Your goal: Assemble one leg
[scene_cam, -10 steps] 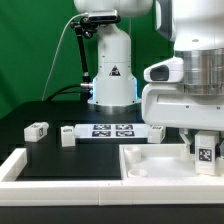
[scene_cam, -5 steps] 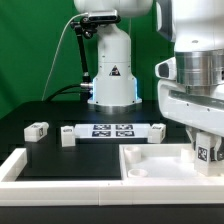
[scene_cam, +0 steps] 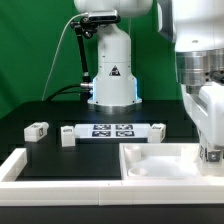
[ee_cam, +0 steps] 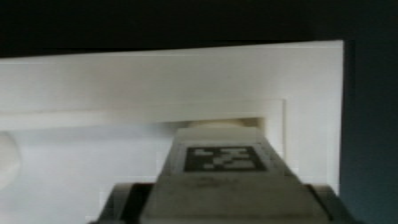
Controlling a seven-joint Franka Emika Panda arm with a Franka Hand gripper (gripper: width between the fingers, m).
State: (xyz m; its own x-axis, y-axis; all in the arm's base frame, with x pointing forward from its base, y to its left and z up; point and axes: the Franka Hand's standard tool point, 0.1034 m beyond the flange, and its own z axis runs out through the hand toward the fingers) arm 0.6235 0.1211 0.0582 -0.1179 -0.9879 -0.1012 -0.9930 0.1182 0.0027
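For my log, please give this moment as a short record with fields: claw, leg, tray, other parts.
claw: shut on the leg, at the exterior view's right
leg: held, tag visible, over the tray
tray: white, raised rim, near the front
marker board: flat on the table
loose parts: small white pieces at the exterior view's left

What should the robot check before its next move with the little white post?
1. Small white rectangular plastic post with its black-and-white tag held in the claw: ok.
2. Post over the large white square tray-like piece: ok, by the wrist view.
3. Post end lined up with a hole: cannot tell.
4. Post straight in the grip: ok, by the wrist view.
5. Other small white posts apart from the claw: ok.
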